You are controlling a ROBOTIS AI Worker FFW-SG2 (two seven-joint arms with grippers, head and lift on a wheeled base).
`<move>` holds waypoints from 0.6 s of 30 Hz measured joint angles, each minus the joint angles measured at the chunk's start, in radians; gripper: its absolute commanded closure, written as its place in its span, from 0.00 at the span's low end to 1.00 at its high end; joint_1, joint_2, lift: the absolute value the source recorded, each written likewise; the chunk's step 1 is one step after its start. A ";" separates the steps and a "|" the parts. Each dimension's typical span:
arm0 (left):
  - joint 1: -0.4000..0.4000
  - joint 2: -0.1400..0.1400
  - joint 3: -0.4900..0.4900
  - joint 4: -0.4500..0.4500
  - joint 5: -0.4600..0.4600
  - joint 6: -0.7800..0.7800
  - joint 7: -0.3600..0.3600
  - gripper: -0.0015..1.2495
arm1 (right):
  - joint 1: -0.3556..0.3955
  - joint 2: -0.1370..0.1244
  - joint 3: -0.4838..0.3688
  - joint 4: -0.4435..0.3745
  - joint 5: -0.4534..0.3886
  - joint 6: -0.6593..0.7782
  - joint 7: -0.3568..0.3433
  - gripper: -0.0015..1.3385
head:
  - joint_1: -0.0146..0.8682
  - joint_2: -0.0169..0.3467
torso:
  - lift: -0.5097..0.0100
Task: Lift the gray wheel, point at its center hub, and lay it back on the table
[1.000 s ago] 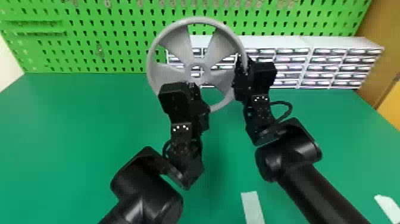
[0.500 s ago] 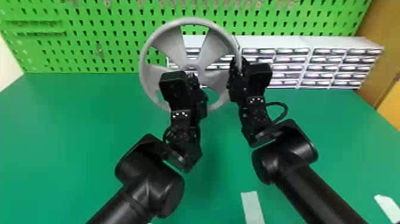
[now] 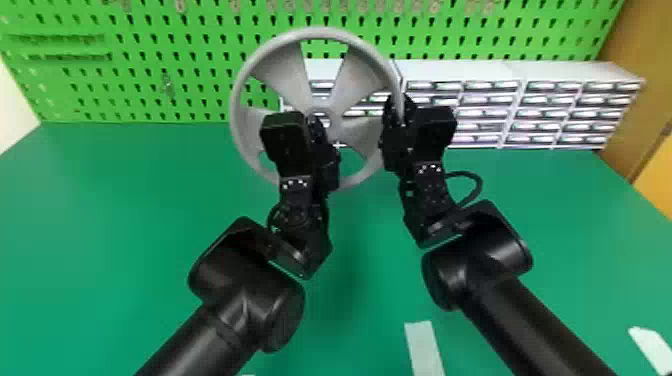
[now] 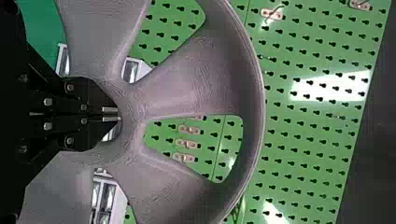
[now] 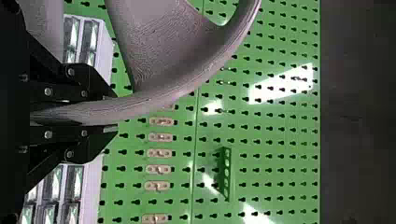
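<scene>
Held upright above the green table, the gray wheel [image 3: 349, 80] faces the head camera, its right rim between the fingers of my right gripper [image 3: 400, 112]. In the right wrist view the rim of the wheel [image 5: 154, 100] runs between both fingers of my right gripper [image 5: 114, 114], shut on it. My left gripper [image 3: 317, 125] is in front of the wheel's center hub. The left wrist view has the fingertips of my left gripper [image 4: 112, 114] together at the hub of the wheel [image 4: 135, 105]; whether they touch it, I cannot tell.
White drawer units [image 3: 515, 75] stand along the back of the green table [image 3: 125, 225], below a green pegboard [image 3: 150, 65]. A pale tape strip [image 3: 424, 345] lies near the front, with another [image 3: 650, 345] at the right.
The wheel and my right gripper moved slightly left early on, then stayed nearly still. My left gripper, lower left of the hub before, has shifted up a little toward it.
</scene>
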 measured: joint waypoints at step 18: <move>-0.001 -0.004 0.010 0.004 0.002 -0.008 -0.018 0.97 | 0.003 -0.002 0.005 -0.007 -0.011 0.000 0.000 0.94 | 0.80 0.18 | 0.80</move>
